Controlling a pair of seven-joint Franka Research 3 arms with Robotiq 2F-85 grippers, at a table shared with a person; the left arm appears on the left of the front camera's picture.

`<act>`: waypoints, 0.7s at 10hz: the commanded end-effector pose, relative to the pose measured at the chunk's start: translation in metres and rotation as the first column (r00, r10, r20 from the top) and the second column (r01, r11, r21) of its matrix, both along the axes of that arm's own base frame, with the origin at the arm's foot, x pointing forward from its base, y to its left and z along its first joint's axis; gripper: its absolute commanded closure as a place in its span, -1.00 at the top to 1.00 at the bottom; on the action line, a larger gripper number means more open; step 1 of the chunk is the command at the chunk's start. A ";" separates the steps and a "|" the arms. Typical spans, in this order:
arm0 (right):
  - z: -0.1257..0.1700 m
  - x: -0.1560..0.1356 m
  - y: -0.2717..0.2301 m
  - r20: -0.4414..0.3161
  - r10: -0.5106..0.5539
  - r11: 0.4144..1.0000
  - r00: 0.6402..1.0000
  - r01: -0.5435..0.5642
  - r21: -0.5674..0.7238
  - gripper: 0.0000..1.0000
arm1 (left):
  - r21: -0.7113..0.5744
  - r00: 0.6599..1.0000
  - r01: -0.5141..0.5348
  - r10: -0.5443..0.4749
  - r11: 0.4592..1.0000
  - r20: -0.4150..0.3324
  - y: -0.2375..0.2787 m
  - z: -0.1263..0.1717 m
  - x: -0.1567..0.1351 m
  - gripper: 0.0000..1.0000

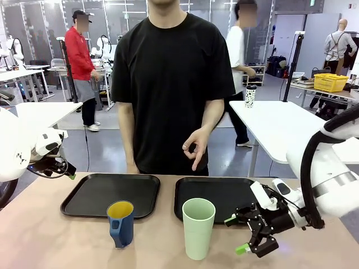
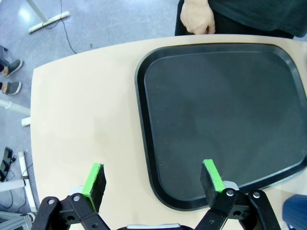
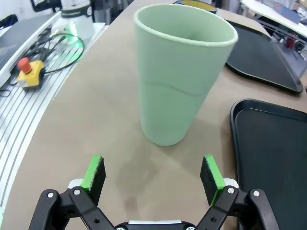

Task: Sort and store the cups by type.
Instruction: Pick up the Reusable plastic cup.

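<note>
A shiny grey floor (image 1: 106,148) is spreading across the room and catching pale reflections of the light. A white table (image 1: 280,126) is standing at the right and carrying a spotted cup (image 1: 250,96), with a black pole (image 1: 293,67) rising beside it. A yellow crate (image 1: 330,82) is sitting farther right. A second white table (image 1: 39,114) is standing at the left. Glass partitions (image 1: 120,19) are lining the far side, where a person in a red jacket (image 1: 80,56) is standing.

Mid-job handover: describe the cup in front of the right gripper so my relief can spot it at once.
Find the right-hand black tray on the tan table. On the bare tabletop just in front of its near left corner stands the mint-green tumbler, upright, with the right gripper beside it, jaws open. It is taller than the dark blue mug to its left and has no handle.
</note>
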State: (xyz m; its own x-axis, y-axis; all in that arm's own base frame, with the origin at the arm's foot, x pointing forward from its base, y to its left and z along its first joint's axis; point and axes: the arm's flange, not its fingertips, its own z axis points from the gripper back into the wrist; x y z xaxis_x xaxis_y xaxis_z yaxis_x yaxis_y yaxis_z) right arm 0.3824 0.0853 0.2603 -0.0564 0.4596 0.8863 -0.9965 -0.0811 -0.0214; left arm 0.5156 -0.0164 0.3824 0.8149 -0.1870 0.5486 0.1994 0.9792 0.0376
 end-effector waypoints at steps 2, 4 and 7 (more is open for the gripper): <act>-0.016 -0.004 0.000 0.015 -0.034 0.999 0.999 0.034 0.025 1.00 | 0.000 1.000 0.001 -0.001 1.000 0.001 0.000 0.001 0.000 1.00; -0.012 0.000 -0.001 -0.013 -0.025 1.000 1.000 0.025 0.017 1.00 | 0.000 1.000 0.001 -0.001 1.000 0.001 0.000 0.001 0.000 1.00; -0.012 0.000 -0.001 -0.013 -0.025 1.000 1.000 0.025 0.017 1.00 | 0.000 1.000 0.001 -0.001 1.000 0.001 0.000 0.001 0.000 1.00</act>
